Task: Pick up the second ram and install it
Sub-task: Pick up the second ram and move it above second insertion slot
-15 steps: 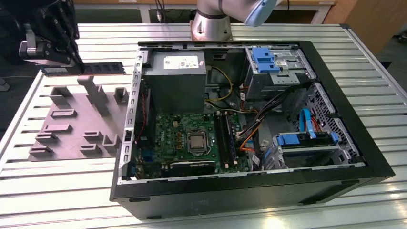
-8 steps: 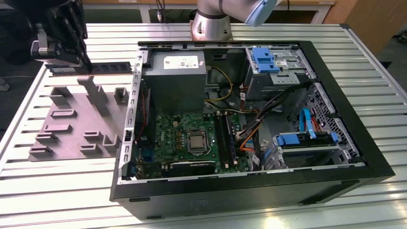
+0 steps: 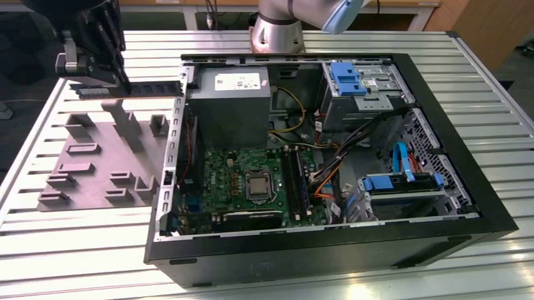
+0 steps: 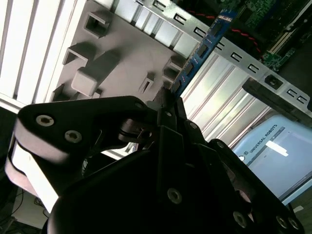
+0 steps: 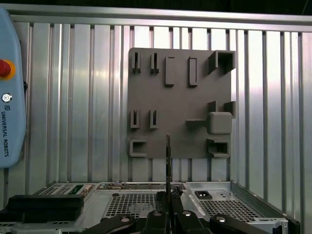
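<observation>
The black pincer point(image 4: 170, 100) looms closest in both wrist views, its fingers pressed together on the middle of the ram point(image 4: 202, 48). In the second wrist view the ram sticks out from the fingertips as a blue strip with dark chips. In the first wrist view it shows edge-on as a thin dark line point(image 5: 168, 156) rising from the pincer point(image 5: 168, 195).

In the exterior view the pincer point(image 3: 104, 84) hangs at the exterior view's left of the open case point(image 3: 334, 250) and holds the ram point(image 3: 137, 89) lengthwise and roughly level. The ram is up above the far edge of the grey holder plate point(image 3: 92, 169), one end close to the case wall. The plate lies flat on the slatted tabletop point(image 3: 67, 250), just beside the case. Inside the case lie the green board point(image 3: 242, 169) and the long black slots point(image 3: 292, 175), well apart from the ram.
</observation>
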`<control>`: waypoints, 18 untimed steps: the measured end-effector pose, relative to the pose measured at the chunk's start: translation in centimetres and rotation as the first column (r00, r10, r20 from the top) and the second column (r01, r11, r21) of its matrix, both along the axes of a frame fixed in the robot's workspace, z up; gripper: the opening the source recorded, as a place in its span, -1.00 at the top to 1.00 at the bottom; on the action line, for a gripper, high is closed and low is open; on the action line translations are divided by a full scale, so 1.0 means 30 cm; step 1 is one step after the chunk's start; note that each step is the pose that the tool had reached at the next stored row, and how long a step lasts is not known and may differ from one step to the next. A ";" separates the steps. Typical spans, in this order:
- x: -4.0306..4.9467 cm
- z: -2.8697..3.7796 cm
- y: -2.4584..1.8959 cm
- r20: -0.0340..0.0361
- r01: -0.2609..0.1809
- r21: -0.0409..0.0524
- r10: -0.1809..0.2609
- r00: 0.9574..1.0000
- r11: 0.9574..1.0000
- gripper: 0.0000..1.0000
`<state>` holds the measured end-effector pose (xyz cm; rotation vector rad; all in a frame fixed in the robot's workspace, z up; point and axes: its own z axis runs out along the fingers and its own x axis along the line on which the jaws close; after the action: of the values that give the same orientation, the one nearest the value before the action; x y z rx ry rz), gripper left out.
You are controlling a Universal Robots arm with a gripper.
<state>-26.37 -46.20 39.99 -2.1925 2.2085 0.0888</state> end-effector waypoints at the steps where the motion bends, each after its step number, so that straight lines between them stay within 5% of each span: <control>1: 0.006 0.000 0.000 0.000 0.000 0.000 0.000 1.000 1.000 0.72; 18: 0.101 0.000 0.000 -0.001 0.000 0.000 0.000 1.000 1.000 0.72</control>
<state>-23.34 -46.20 39.99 -2.1929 2.2089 0.0897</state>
